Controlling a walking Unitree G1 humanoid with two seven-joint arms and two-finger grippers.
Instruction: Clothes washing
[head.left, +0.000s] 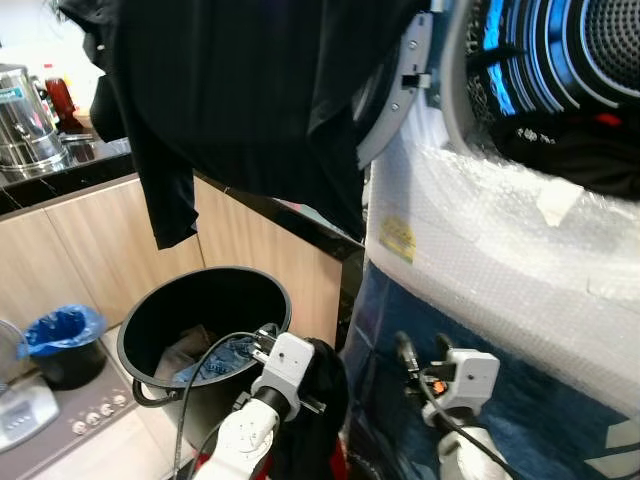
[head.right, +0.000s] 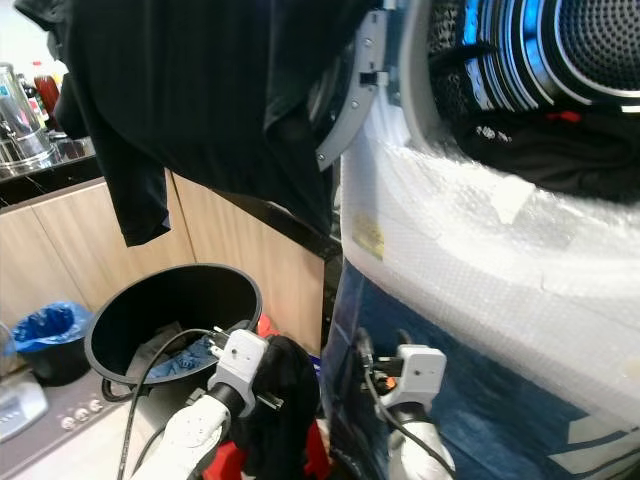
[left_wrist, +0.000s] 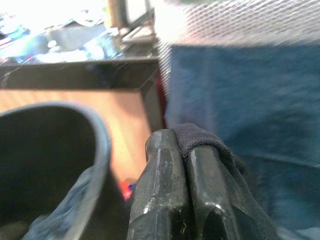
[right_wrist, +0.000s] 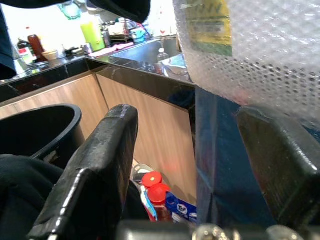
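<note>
Our left gripper (left_wrist: 182, 185) is pressed together on a black garment (head.left: 318, 405), low beside the black bucket (head.left: 150, 325) of remaining laundry. The washer drum (head.left: 560, 60) opening lies up and to the right of that gripper, so the garment must rise and cross toward it. Our right gripper (right_wrist: 200, 165) is spread and empty, nearer the machine's bubble-wrapped front (head.left: 500, 230). The right wrist view adds red-capped bottles (right_wrist: 155, 192) by the cabinet (right_wrist: 150, 120).
</note>
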